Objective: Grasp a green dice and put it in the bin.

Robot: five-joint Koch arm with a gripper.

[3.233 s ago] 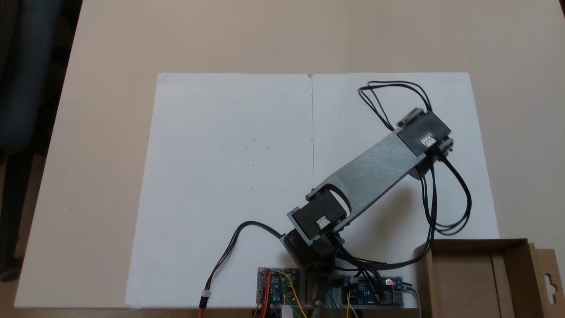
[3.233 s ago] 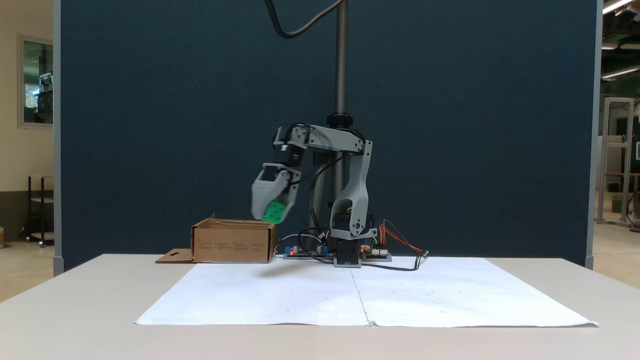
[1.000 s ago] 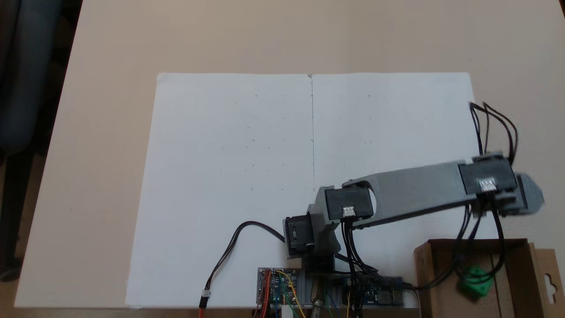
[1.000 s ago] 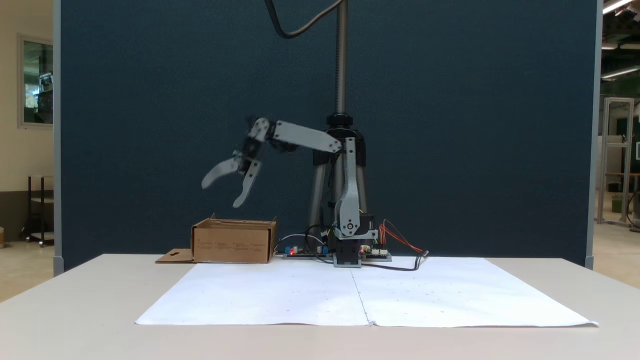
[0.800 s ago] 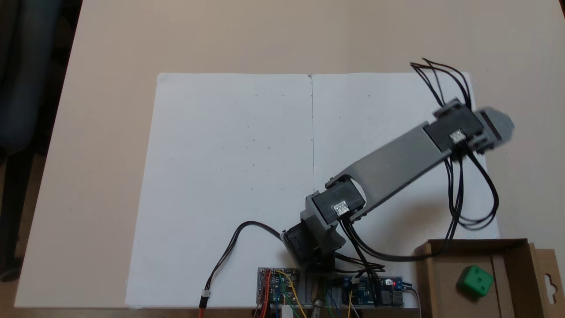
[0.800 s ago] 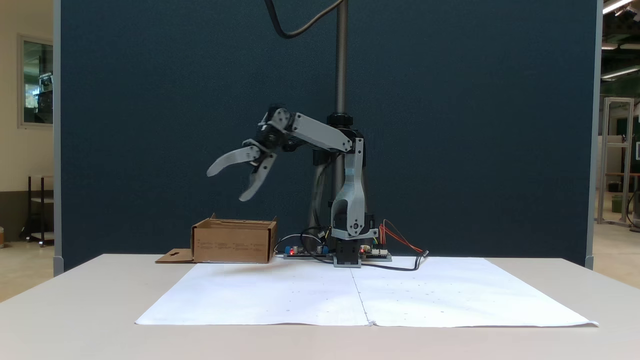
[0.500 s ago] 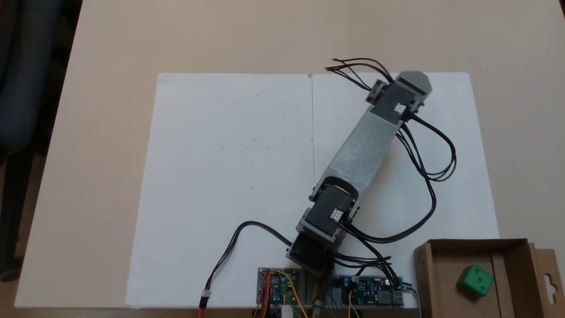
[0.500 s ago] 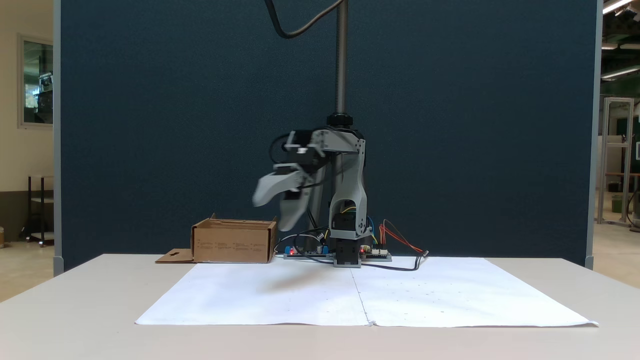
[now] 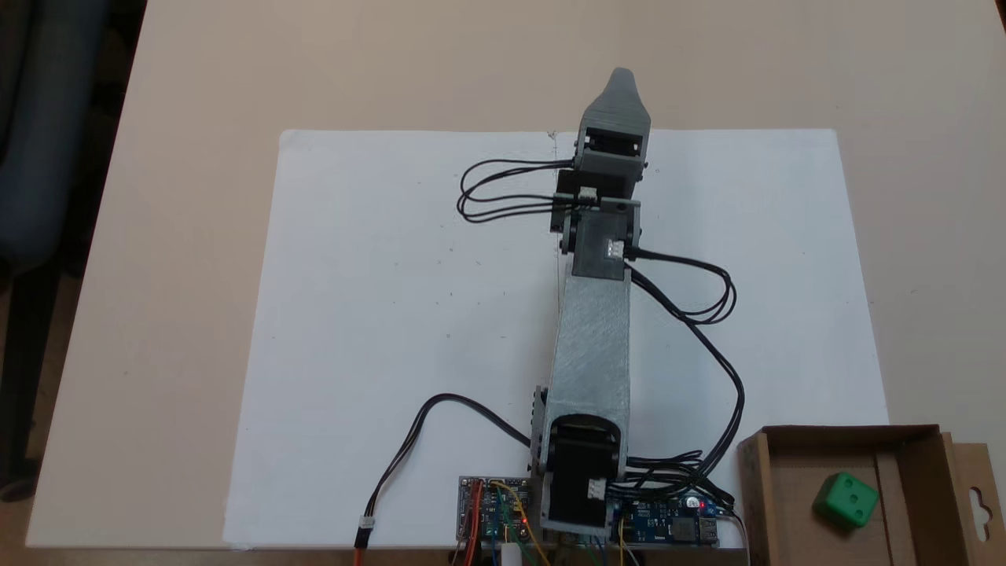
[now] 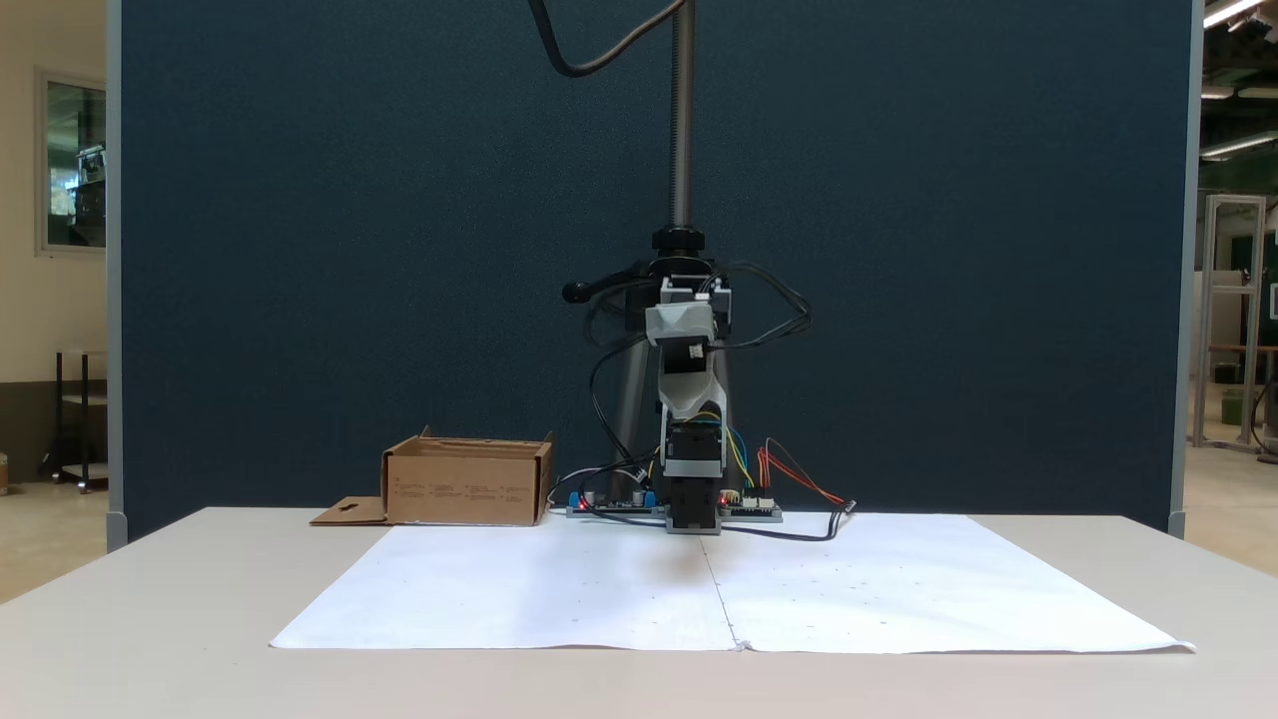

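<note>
The green dice [image 9: 846, 498] lies inside the bin [image 9: 794, 503] at the lower right of a fixed view. The arm extends up the frame's centre over the white paper [image 9: 393, 314]. The hand [image 9: 621, 79] holds nothing; its jaws are partly open.

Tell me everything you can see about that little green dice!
The green dice is a small bright cube with rounded corners and sunken dots of the same green. It looks like smooth plastic. It sits on the floor of the brown cardboard box, a bit turned, close to a fold line. Nothing is holding it.
</note>
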